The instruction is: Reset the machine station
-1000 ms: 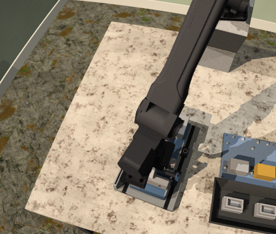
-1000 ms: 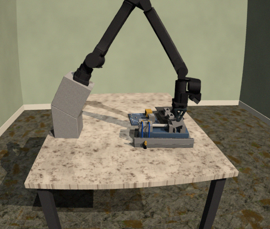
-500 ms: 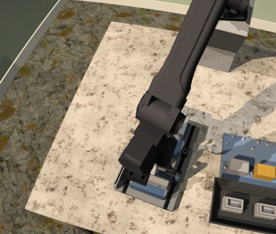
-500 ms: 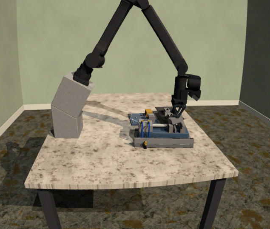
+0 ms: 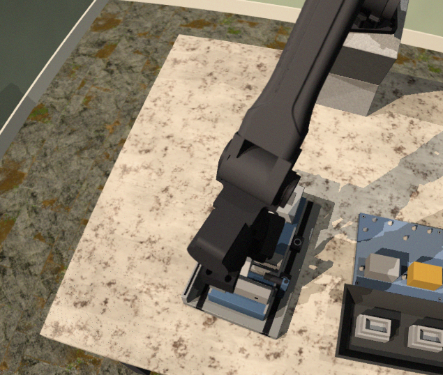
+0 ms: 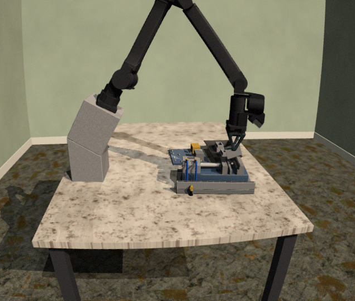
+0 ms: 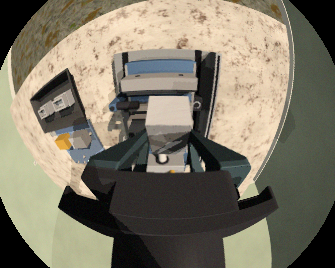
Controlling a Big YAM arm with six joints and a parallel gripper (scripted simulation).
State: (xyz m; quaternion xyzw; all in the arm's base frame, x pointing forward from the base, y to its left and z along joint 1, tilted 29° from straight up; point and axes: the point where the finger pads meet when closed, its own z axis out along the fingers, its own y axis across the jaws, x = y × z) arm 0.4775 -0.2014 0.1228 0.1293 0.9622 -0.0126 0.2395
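Note:
My gripper [image 6: 235, 149] [image 7: 168, 133] is shut on a plain gray block [image 6: 233, 154] [image 7: 168, 112]. The block looks tilted in the exterior view and hangs just above the vise, near the fixed jaw [image 5: 254, 289] [image 6: 238, 167] [image 7: 159, 84]. The work stop [image 5: 272, 278] [image 7: 128, 105] sticks in beside it. The arm hides much of the vise in the top view. A gray blank [image 5: 382, 266] [image 7: 81, 139] and a yellow brass blank [image 5: 424, 276] [image 6: 195, 147] [image 7: 63, 142] lie on the infeed plate [image 5: 423, 250]. Two finished parts [image 5: 372, 327] [image 5: 426, 337] lie pocket up in the black tray [image 5: 340, 322].
The hosed jaw block [image 6: 190, 163] stands at the vise's end nearer the arm base. The infeed plate's short pins stand mostly at its far end. The tray's raised walls adjoin the plate. A rail [image 6: 214, 187] runs along the vise's side.

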